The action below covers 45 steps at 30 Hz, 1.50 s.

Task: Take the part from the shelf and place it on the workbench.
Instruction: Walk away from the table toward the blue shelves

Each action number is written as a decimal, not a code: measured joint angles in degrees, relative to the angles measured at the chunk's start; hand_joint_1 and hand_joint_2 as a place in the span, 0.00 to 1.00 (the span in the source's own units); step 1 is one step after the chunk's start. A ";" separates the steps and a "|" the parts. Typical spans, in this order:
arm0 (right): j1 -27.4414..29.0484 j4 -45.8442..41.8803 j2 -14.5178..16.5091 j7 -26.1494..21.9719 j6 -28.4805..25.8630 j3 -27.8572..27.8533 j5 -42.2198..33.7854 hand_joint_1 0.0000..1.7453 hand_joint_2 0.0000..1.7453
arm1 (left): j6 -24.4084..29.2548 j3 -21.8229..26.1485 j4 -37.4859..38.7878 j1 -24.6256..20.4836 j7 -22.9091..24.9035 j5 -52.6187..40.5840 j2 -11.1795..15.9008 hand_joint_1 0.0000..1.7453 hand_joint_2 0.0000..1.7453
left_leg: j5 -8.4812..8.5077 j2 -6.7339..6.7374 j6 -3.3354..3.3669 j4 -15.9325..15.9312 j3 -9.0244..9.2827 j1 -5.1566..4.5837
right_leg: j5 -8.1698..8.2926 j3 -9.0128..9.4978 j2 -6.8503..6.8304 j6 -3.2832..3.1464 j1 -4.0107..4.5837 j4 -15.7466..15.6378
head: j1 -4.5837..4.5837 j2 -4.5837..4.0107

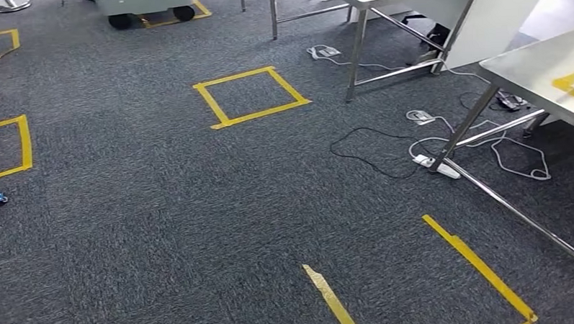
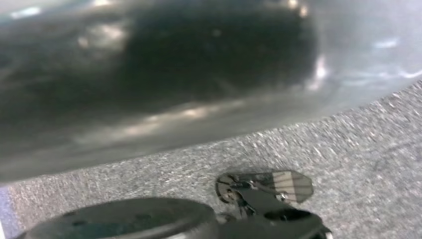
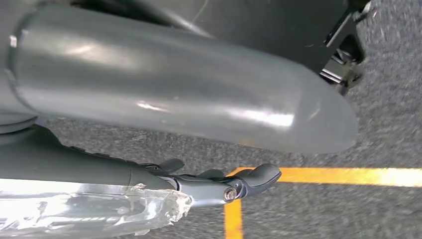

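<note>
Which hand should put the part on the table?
Right, probably. A clear crinkly package lies along the right hand, maybe the part, and the steel workbench stands on the robot's right. Whether the hand grips it is unclear.

No writing, label, brand or number is showing legibly in any of the pictures.
</note>
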 joint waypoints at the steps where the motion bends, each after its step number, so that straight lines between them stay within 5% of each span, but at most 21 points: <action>1: 0.07 0.00 -0.01 -0.04 0.01 0.00 -0.01 0.00 0.00 | 0.03 0.00 0.00 -0.09 -0.02 -0.07 -0.08 0.00 0.00 | 0.20 -0.68 0.29 -0.06 -0.14 0.10 | -1.94 -1.49 2.09 0.18 -0.16 3.29 | 0.08 0.00; 3: 0.32 0.00 -0.01 -0.05 0.03 -0.02 -0.01 0.00 0.00 | 0.02 0.00 0.00 -0.27 -0.04 -0.13 -0.21 0.00 0.00 | 0.46 -2.28 0.58 -0.03 -0.54 0.08 | -5.61 -5.25 4.04 0.30 -0.31 11.48 | 0.20 0.00; 5: 0.44 0.00 -0.01 -0.04 0.04 -0.04 -0.01 0.00 0.00 | -0.01 0.00 0.00 -0.19 -0.04 -0.10 -0.27 0.00 0.00 | 0.67 -3.95 0.53 0.02 -0.67 0.04 | -5.49 -6.71 4.31 0.30 -0.35 14.21 | 0.21 0.00; 7: 0.41 -0.01 -0.01 -0.05 0.04 -0.05 -0.01 0.00 0.00 | -0.04 0.00 0.00 -0.11 -0.04 -0.09 -0.32 0.00 0.00 | 0.82 -5.62 0.31 0.16 -0.66 0.08 | -1.19 -3.89 5.08 0.24 -0.53 7.84 | 0.21 0.00; 9: 0.37 -0.01 -0.01 -0.07 0.07 -0.05 -0.01 0.00 0.00 | -0.07 0.00 0.00 -0.23 -0.04 -0.10 -0.40 0.00 0.00 | 0.95 -7.11 -0.10 0.53 -0.94 -0.01 | 1.75 -0.47 7.77 0.20 -0.90 0.23 | 0.16 0.00; 11: 0.35 0.00 -0.01 -0.08 0.09 -0.05 -0.01 0.00 0.00 | -0.08 0.00 0.00 -0.29 -0.04 -0.09 -0.43 0.00 0.00 | 1.25 -8.32 -0.75 0.81 -1.55 0.04 | 1.93 0.70 9.27 0.04 -0.98 -2.25 | 0.13 0.00; 13: 0.32 -0.01 0.01 -0.09 0.09 -0.08 -0.01 0.00 0.00 | -0.07 0.00 0.00 -0.10 -0.04 -0.08 -0.42 0.00 0.00 | 1.51 -9.05 -1.45 0.97 -2.10 0.26 | 2.28 0.88 8.04 -0.56 -0.91 -2.42 | 0.14 0.00; 15: 0.31 -0.02 0.04 -0.11 0.09 -0.12 -0.02 0.00 0.00 | -0.05 0.00 0.00 0.05 -0.04 -0.08 -0.43 0.00 0.00 | -0.10 -6.86 -2.10 3.18 -3.22 0.23 | 2.70 0.95 6.48 -1.28 -0.96 -2.72 | -0.16 0.00; 17: 0.46 -0.02 0.06 -0.11 0.10 -0.14 -0.03 0.00 0.00 | -0.03 0.00 0.00 -0.10 -0.04 -0.08 -0.45 0.00 0.00 | -3.99 -3.67 -2.68 9.77 -6.13 0.32 | 2.79 0.91 4.68 -1.65 -0.81 -2.84 | -0.47 0.00; 20: 0.66 -0.01 0.06 -0.10 0.12 -0.15 -0.03 0.00 0.00 | -0.06 0.00 0.00 -0.11 -0.05 -0.08 -0.45 0.00 0.00 | -6.68 -2.58 -3.16 17.62 -9.28 0.83 | 2.67 0.80 1.82 -1.80 -0.48 -2.79 | -0.49 0.00; 22: 0.54 -0.02 0.06 -0.11 0.18 -0.16 -0.02 0.00 0.00 | -0.06 0.01 0.00 0.05 -0.10 -0.10 -0.42 0.00 0.00 | -3.65 -1.88 -3.05 12.75 -6.30 0.94 | 2.55 0.94 0.34 -1.73 -0.37 -2.79 | -0.49 0.00; 25: 0.37 -0.02 0.06 -0.17 0.26 -0.16 -0.01 0.00 0.00 | -0.01 0.00 0.00 -0.17 -0.25 -0.14 -0.44 0.00 0.00 | -0.54 1.93 -2.23 2.38 -0.62 0.31 | 2.18 1.23 -1.43 -1.19 0.00 -2.68 | -0.44 0.00; 28: 0.24 -0.02 0.06 -0.22 0.27 -0.16 0.00 0.00 0.00 | 0.03 0.00 0.00 -0.18 -0.36 -0.21 -0.45 0.00 0.00 | -0.44 1.35 -1.25 0.91 -0.36 -0.09 | 1.85 1.43 -3.14 -0.45 0.15 -2.71 | -0.42 0.00; 30: 0.15 -0.02 0.06 -0.27 0.28 -0.16 0.02 0.00 0.00 | 0.05 0.01 0.00 -0.06 -0.38 -0.23 -0.45 0.00 0.00 | -0.02 0.02 -0.49 0.44 -0.29 0.10 | 0.46 0.81 -1.37 0.14 -0.09 -1.16 | -0.21 0.00; 33: 0.33 -0.02 0.06 -0.30 0.28 -0.16 0.03 0.00 0.00 | 0.05 0.01 0.00 -0.21 -0.41 -0.29 -0.54 0.00 0.00 | 0.39 -2.21 0.20 0.24 -0.50 0.20 | -4.98 -4.31 3.57 0.58 -0.43 9.58 | 0.18 0.00; 35: 0.51 -0.02 0.06 -0.28 0.28 -0.16 0.03 0.00 0.00 | 0.04 0.01 0.00 -0.17 -0.41 -0.29 -0.56 0.00 0.00 | 0.48 -3.84 0.30 0.30 -0.60 0.11 | -6.01 -7.23 4.25 0.61 -0.43 14.78 | 0.20 0.00; 37: 0.53 -0.02 0.06 -0.27 0.28 -0.16 0.03 0.00 0.00 | 0.05 0.02 0.00 -0.07 -0.41 -0.28 -0.56 0.00 0.00 | 0.50 -5.50 0.26 0.41 -0.48 0.08 | -2.41 -5.95 4.70 0.50 -0.48 10.95 | 0.21 0.00; 39: 0.51 -0.02 0.06 -0.28 0.29 -0.16 0.03 0.00 0.00 | 0.04 0.02 0.00 -0.12 -0.41 -0.29 -0.60 0.00 0.00 | 0.45 -7.02 0.03 0.71 -0.52 0.02 | 1.61 -2.40 7.46 0.36 -0.83 2.66 | 0.23 0.00; 41: 0.45 -0.02 0.06 -0.27 0.31 -0.16 0.02 0.00 0.00 | 0.04 0.01 0.00 -0.24 -0.42 -0.30 -0.62 0.00 0.00 | 0.57 -8.31 -0.54 1.02 -1.04 0.00 | 2.59 -0.44 9.72 0.17 -1.08 -1.51 | 0.22 0.00; 43: 0.39 -0.02 0.07 -0.27 0.34 -0.16 0.02 0.00 0.00 | 0.05 0.00 0.00 -0.17 -0.43 -0.30 -0.60 0.00 0.00 | 0.93 -9.63 -1.29 1.12 -1.65 0.17 | 2.58 -0.17 8.92 -0.28 -1.01 -1.87 | 0.21 0.00; 45: 0.37 -0.02 0.14 -0.30 0.36 -0.18 0.02 0.00 0.00 | 0.07 0.01 0.00 -0.01 -0.43 -0.30 -0.60 0.00 0.00 | 0.09 -8.67 -1.89 2.30 -2.41 0.21 | 2.91 0.00 7.37 -0.92 -1.08 -2.25 | 0.05 0.00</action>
